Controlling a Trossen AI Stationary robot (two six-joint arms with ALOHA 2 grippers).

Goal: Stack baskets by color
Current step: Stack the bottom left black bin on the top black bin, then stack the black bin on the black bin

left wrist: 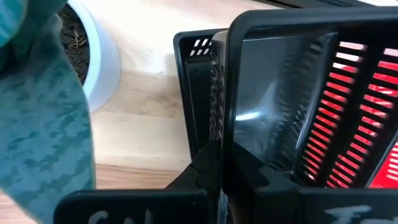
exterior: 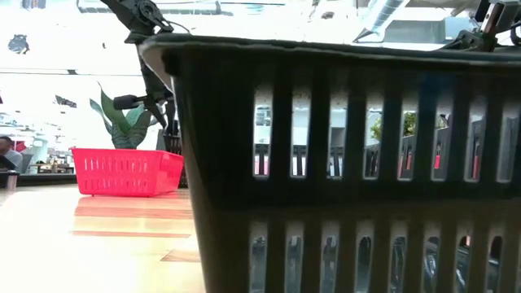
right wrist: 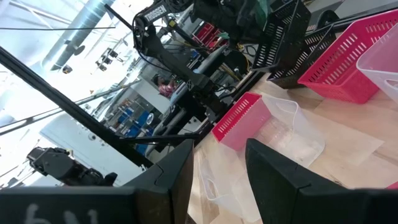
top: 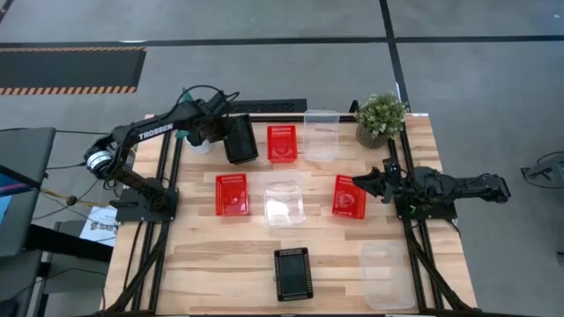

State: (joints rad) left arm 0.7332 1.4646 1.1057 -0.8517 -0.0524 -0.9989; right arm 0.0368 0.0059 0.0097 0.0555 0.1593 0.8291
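Note:
My left gripper is at the table's far left, shut on a black basket that stands tilted there. In the left wrist view a second black wall shows right beside the held basket. To its right along the far edge stand a red basket and a clear basket. Mid-table lie a red basket, a clear one and another red one. Near the front lie a black basket and a clear basket. My right gripper waits open at the right. My left gripper pinches a slotted wall of the black basket between its two fingers, coming steeply from above. The basket sits tilted in the hold. Whether its lower edge rests on the table or on the other black wall cannot be told.
A plant in a white pot stands close to my left gripper, its leaves just beside the wrist. Another potted plant stands at the far right corner. The near black basket fills the low view.

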